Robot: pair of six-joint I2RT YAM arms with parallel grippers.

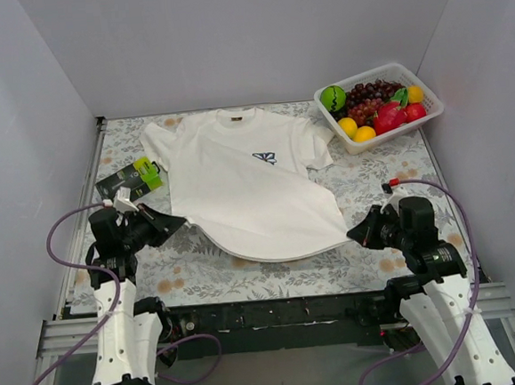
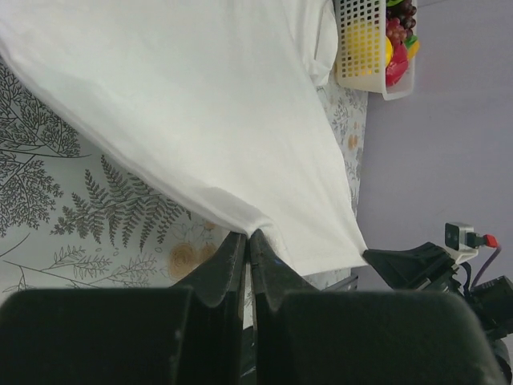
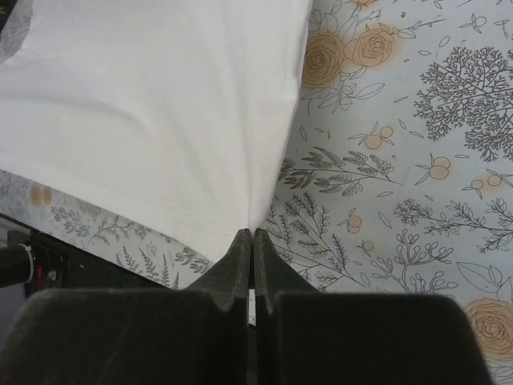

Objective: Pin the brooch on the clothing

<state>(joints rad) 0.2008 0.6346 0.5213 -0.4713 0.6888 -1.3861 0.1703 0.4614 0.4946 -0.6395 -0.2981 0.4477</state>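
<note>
The clothing (image 1: 239, 185), a white short-sleeved T-shirt with a small blue chest print (image 1: 265, 158), lies face up on the floral table cover. My left gripper (image 1: 181, 222) is shut on the hem's left corner, where the fabric bunches between its fingertips (image 2: 247, 234). At the hem's right corner, my right gripper (image 1: 350, 233) is shut on the cloth (image 3: 253, 233). The hem (image 2: 304, 233) is stretched between the two grips and lifted well off the table. The brooch is not visible in any view.
A white basket (image 1: 380, 104) of toy fruit stands at the back right, beside the shirt's sleeve. A green-and-black card packet (image 1: 131, 178) lies left of the shirt, near my left wrist. White walls enclose the table on three sides.
</note>
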